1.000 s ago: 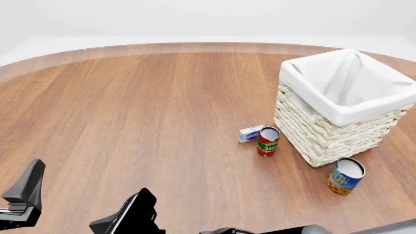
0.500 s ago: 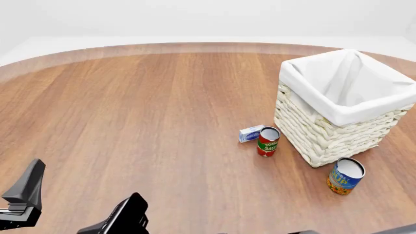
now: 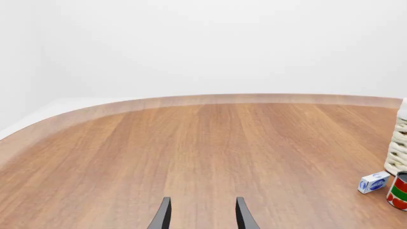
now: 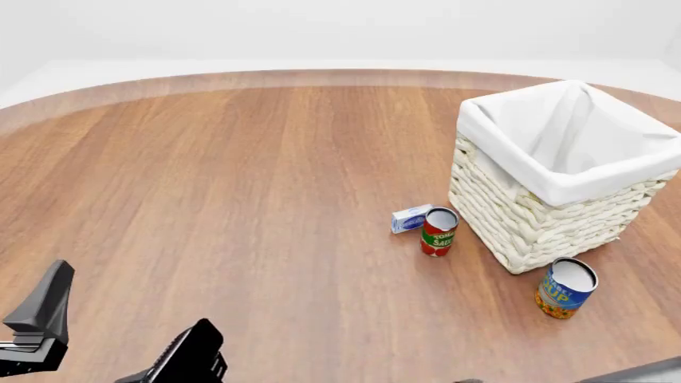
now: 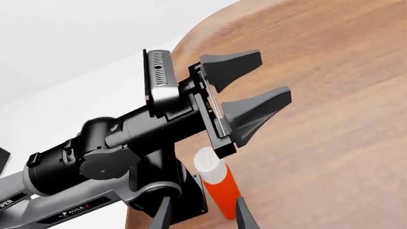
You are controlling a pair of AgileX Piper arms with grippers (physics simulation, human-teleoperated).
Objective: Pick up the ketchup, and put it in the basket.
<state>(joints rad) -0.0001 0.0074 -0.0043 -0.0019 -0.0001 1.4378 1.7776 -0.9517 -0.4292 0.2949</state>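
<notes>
The ketchup (image 5: 218,185), an orange-red bottle with a white cap, shows only in the right wrist view. It stands upright beside the base of my left arm and is out of the front view. My right gripper (image 5: 201,217) is open, with the bottle's lower part between its fingertips and a little ahead of them. Its black end (image 4: 183,361) shows at the front view's bottom edge. My left gripper (image 3: 202,217) is open and empty, held above the ketchup (image 5: 270,78), and sits at the bottom left of the front view (image 4: 45,302). The basket (image 4: 532,215) stands at the right.
A red-and-green tomato sauce can (image 4: 438,231) and a small blue-and-white box (image 4: 410,218) stand just left of the basket. A blue-and-yellow can (image 4: 566,288) stands in front of it. The can and box also show in the left wrist view (image 3: 399,191).
My right gripper has moved left and down toward the bottom edge of the front view, and its grey arm has slid out of sight. The left gripper has not moved.
</notes>
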